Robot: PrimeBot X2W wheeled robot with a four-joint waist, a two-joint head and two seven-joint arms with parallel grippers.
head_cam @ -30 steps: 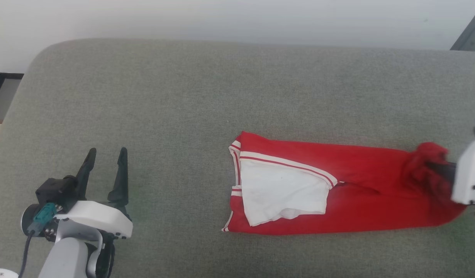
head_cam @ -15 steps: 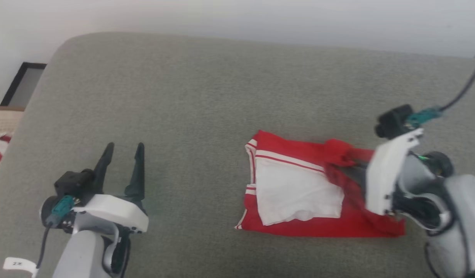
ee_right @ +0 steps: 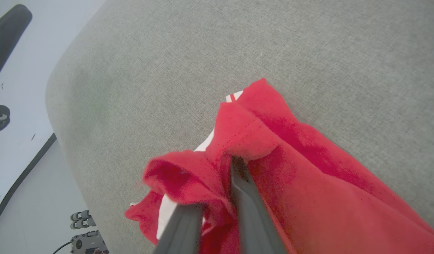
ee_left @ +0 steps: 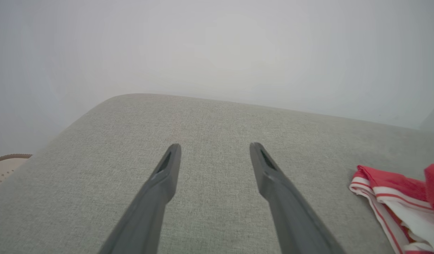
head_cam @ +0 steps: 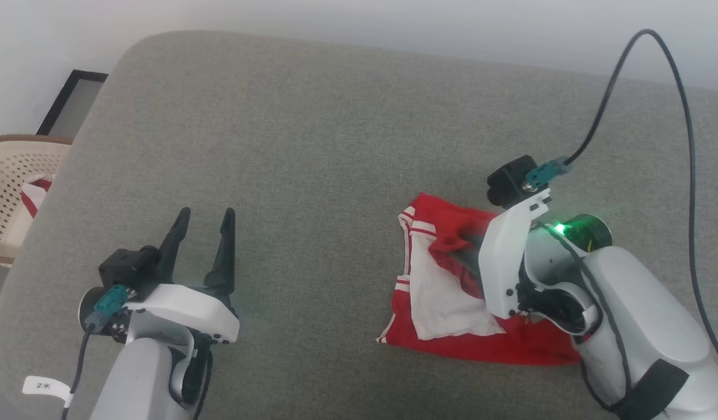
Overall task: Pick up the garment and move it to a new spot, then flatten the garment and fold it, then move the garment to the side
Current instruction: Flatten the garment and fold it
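The right tool, jaws narrow, pinches the hem of the limp, light garment, likely best held by an edge; the left tool hovers wide.

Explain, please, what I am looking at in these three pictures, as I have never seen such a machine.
These come from a two-armed wheeled robot. The head view looks down from its head at a grey padded surface. The other two come from cameras on the wrists, each looking along its own arm's gripper. The left gripper hangs open over bare padding, holding nothing. The right gripper is closed on a bunched red fold of the garment, a red jersey with a white sleeve showing, the rest of which lies on the padding. At the left edge of the head view stands a beige perforated basket.
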